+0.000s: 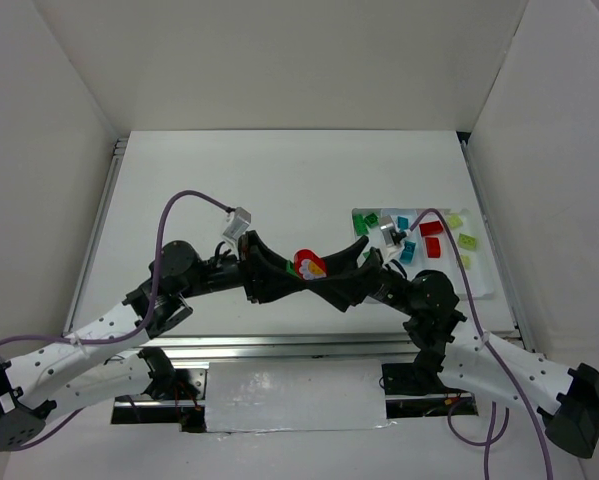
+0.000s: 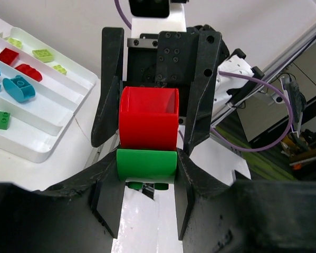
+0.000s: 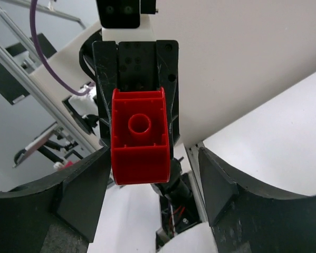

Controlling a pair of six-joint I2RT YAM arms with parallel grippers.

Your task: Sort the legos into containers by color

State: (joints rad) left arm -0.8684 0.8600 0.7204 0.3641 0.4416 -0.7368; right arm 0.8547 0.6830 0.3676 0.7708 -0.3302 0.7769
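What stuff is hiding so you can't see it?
Right wrist view: the small green plastic brick is hidden behind the red plastic brick.
Left wrist view: the shallow white plastic tray is cut off by the left edge.
Top view: the right arm covers some tray compartments.

The white worktop (image 1: 259, 190) is a flat, matte rectangle closed in by white walls on its left, far and right sides. One shallow white tray (image 1: 476, 280) lies directly on its right half, close to the right edge. Raised dividers split the tray into narrow compartments side by side.
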